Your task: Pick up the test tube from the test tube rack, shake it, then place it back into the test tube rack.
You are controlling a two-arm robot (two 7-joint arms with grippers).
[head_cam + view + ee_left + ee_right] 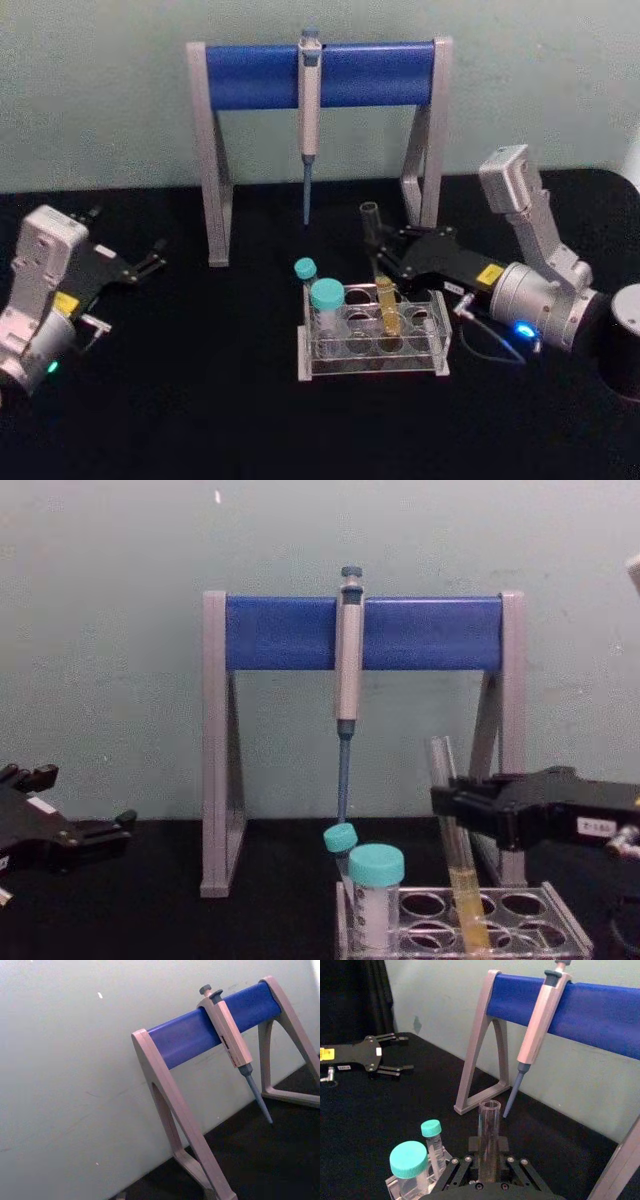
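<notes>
The test tube (387,303) stands slightly tilted in a hole of the clear test tube rack (375,364), with yellow-orange liquid in its lower part. My right gripper (384,262) reaches in from the right and is shut on the tube's middle, above the rack. In the chest view the tube (465,900) drops into the rack (560,932) below the right gripper (449,806). The right wrist view looks along the tube's open top (489,1125). My left gripper (157,257) is held open above the table far to the left, away from the rack.
Two teal-capped tubes (326,296) stand in the rack's left end. Behind the rack is the grey-and-blue pipette stand (215,180) with a pipette (310,110) hanging from its bar. A grey round object (630,310) sits at the right edge.
</notes>
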